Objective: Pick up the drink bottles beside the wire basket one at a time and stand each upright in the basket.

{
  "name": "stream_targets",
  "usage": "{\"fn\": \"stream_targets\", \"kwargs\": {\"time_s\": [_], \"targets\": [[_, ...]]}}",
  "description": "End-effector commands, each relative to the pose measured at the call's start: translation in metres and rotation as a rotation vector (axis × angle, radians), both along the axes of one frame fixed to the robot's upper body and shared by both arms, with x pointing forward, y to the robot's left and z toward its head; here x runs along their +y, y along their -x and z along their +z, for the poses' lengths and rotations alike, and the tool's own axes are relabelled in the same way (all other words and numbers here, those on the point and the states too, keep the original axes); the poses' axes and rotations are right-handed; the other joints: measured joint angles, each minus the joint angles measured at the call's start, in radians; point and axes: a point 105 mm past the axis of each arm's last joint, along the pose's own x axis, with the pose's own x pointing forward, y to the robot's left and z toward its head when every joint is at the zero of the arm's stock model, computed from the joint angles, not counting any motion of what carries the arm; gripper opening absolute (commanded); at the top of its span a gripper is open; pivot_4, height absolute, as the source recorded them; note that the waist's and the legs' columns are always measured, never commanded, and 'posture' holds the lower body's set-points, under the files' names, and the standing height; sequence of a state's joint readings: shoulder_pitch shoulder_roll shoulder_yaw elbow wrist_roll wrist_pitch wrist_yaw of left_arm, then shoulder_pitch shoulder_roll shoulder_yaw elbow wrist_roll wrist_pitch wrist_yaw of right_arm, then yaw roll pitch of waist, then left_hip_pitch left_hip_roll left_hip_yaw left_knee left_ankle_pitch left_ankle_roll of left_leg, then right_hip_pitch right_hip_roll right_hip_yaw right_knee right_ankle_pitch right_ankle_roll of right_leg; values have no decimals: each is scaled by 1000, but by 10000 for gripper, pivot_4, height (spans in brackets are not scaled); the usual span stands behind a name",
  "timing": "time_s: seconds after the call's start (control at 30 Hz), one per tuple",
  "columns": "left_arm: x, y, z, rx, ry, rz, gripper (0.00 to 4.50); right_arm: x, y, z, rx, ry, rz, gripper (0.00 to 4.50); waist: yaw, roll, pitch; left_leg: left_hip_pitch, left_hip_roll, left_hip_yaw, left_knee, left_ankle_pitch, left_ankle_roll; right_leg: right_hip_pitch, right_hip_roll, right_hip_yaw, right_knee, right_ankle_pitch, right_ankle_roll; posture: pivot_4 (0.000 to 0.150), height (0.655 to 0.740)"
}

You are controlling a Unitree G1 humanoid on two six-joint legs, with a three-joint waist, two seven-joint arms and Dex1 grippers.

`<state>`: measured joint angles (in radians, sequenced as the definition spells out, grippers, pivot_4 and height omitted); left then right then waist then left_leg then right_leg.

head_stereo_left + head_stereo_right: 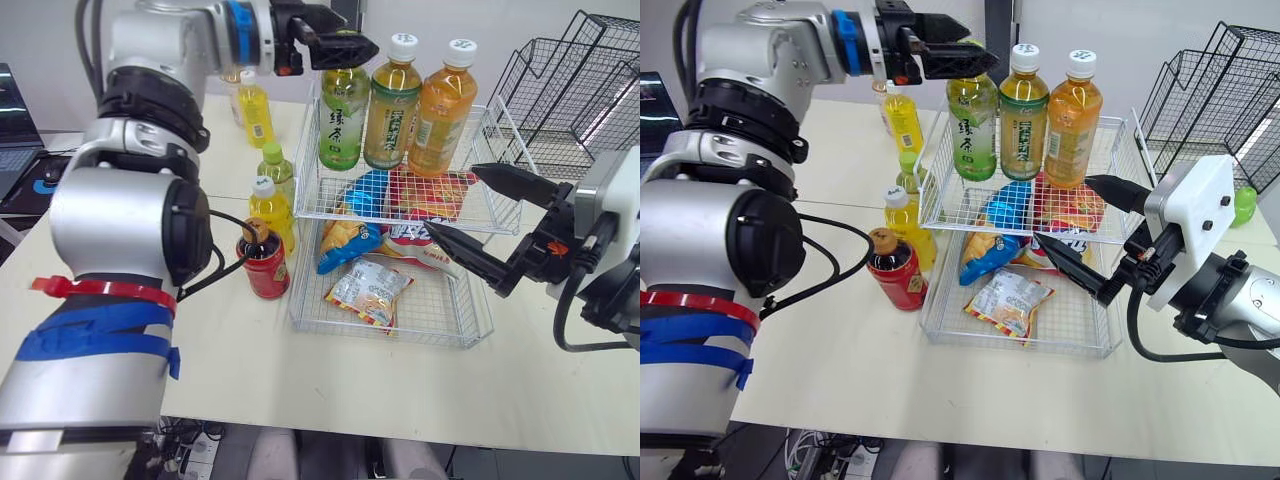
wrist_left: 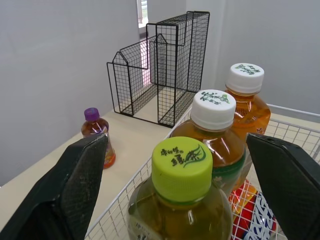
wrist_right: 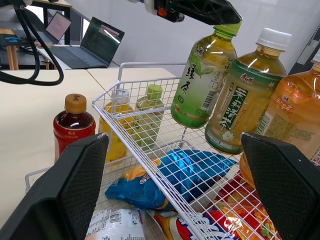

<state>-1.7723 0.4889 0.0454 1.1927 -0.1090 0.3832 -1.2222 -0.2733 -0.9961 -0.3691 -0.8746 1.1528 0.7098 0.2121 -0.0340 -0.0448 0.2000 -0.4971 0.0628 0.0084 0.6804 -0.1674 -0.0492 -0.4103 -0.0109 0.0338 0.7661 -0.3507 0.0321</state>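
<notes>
Three bottles are in the wire basket's rear; others stand left of it.

The green-capped clear plastic bottle of green tea bears the dark green characters 绿茶 down its label; no other print is legible.

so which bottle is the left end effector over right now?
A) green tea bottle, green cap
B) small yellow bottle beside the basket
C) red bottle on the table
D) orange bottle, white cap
A: the left end effector has its fingers open on either side of the green cap of the green tea bottle in the wire basket.
</notes>
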Motion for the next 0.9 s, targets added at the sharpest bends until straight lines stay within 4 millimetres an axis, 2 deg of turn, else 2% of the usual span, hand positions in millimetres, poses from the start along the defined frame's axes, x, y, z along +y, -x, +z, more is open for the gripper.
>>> {"fn": "stream_targets", "kwargs": {"time_s": [0.03, 0.1, 0.23, 0.33, 0.47, 0.7, 0.8, 0.9], "targets": [[14, 22, 41, -128, 21, -14, 44641, -1, 2, 11, -61, 6, -2, 45000, -1, 0, 0, 0, 0, 0, 0, 0, 0, 0, 0, 0, 0, 0, 0, 1500, 6732], [22, 30, 44, -133, 15, -44, 44641, -1, 1, 11, -60, 10, 2, 45000, 0, 0, 0, 0, 0, 0, 0, 0, 0, 0, 0, 0, 0, 0, 0, 1500, 6732], [56, 56, 40, -116, -29, -115, 44641, 3, 2, 5, -33, 34, 41, 45000, -1, 1, 0, 0, 0, 0, 0, 0, 0, 0, 0, 0, 0, 0, 0, 1500, 6732], [77, 65, 32, -48, 27, -65, 44641, 10, 3, -1, -5, 50, 86, 45000, -7, 2, 0, 2, 2, 0, 0, 0, 0, 1, 0, 0, 1, 0, 0, 1500, 6732], [99, 79, -9, 28, -18, 6, 44641, 23, 9, -8, -4, 114, 196, 45000, -9, 3, -1, 9, 2, 0, 0, 0, 0, 6, -1, 1, 1, 0, 0, 1500, 6732], [132, 115, -80, 132, -92, 191, 44641, 46, 25, -29, 44, 207, 415, 45000, -7, 3, -1, 9, 3, -2, 0, 0, 0, 6, -2, 2, 1, 0, 0, 1500, 6732], [132, 133, -113, 224, -54, 210, 44641, 53, 30, -40, 75, 233, 485, 45000, -4, 3, -1, 10, 3, -1, 0, 0, 0, 7, -3, 2, 1, 0, 0, 1500, 6732], [123, 142, -130, 244, 4, 248, 44641, 54, 33, -43, 93, 225, 517, 45000, 11, 2, -1, 10, 3, -1, 1, 1, 0, 9, -4, 0, 1, 0, 0, 1500, 6732]]}}
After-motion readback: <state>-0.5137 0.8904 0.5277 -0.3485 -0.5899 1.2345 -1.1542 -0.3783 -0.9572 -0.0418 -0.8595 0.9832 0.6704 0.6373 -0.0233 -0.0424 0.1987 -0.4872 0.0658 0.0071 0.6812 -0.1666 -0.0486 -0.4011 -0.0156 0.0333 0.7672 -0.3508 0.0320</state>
